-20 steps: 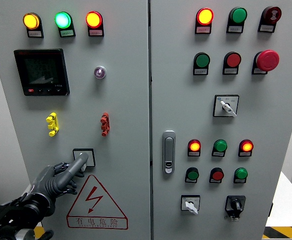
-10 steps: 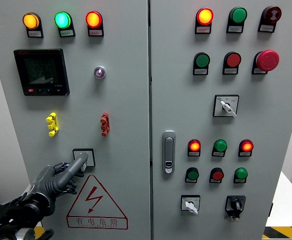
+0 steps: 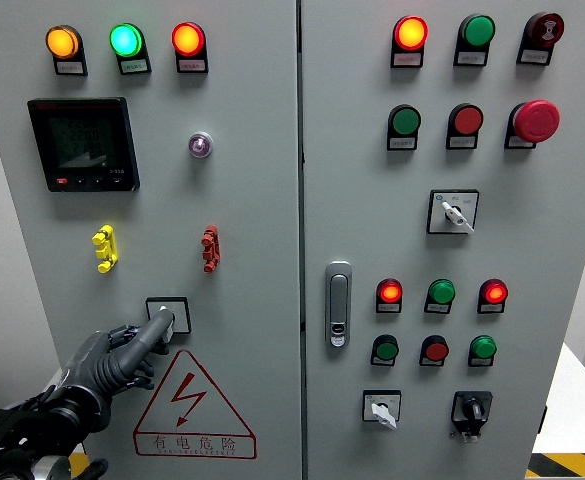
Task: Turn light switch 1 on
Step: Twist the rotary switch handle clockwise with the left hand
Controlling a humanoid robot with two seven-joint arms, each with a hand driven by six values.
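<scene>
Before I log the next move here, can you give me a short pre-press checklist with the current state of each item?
1. Left hand at the square switch above the warning triangle: ok.
2. Index finger extended, tip on the switch's lower left face: ok.
3. Other fingers curled clear of the neighbouring yellow toggle and red toggle: ok.
4. Switch actually actuated: cannot tell; its face is partly covered by the fingertip.
5. This is "switch 1": cannot tell; no readable label.
6. Right hand clear of the panel: cannot tell, not in view.
</scene>
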